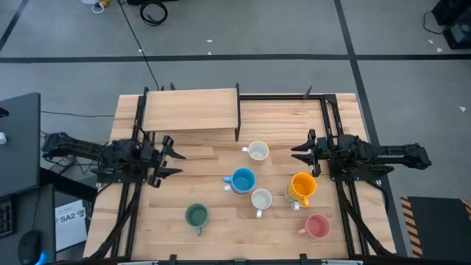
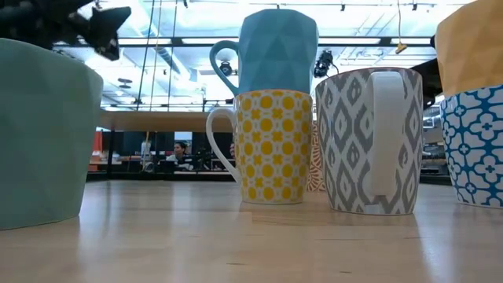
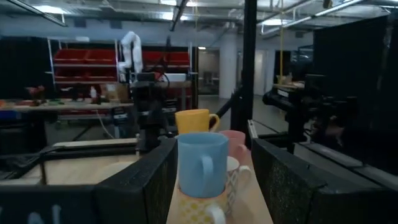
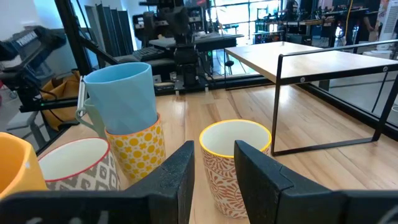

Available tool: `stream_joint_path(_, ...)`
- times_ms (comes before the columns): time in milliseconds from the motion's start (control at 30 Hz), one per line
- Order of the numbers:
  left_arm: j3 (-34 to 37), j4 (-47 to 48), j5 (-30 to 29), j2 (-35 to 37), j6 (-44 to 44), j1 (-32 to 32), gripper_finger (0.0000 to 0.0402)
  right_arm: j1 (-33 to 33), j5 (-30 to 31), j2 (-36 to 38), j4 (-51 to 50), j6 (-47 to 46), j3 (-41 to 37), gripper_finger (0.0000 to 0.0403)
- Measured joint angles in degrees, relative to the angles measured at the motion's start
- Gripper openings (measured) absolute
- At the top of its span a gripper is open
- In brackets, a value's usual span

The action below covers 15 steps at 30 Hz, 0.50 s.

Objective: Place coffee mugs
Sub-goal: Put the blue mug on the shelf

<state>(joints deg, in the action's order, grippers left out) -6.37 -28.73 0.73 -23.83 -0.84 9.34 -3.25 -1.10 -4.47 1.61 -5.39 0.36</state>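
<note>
Several mugs stand on the table between my arms. A blue mug [image 1: 243,179] is stacked on a yellow-patterned white mug [image 2: 271,145]. An orange-yellow mug [image 1: 302,185] sits on a blue-patterned white mug [image 2: 475,145]. A grey-patterned white mug [image 1: 261,198], an orange-patterned white mug [image 1: 257,151], a pink mug [image 1: 318,226] and a dark green mug [image 1: 196,215] stand on their bases. My left gripper [image 1: 176,156] is open at the table's left, facing the blue mug [image 3: 202,163]. My right gripper [image 1: 300,156] is open, short of the orange-patterned mug [image 4: 235,162].
A wooden shelf on a black metal frame [image 1: 191,110] stands at the table's far left part. Black frame rails [image 1: 335,132] run along the table's sides and far edge. Bare tabletop lies under and in front of the shelf and along the near left [image 1: 158,221].
</note>
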Motion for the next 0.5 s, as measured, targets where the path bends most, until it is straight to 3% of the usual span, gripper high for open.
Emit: stream_joint_path(500,-20.4,2.0,-1.1,-30.9,0.0,5.1,0.0212,0.0,0.0,0.0,0.0,0.0,0.0,0.0119)
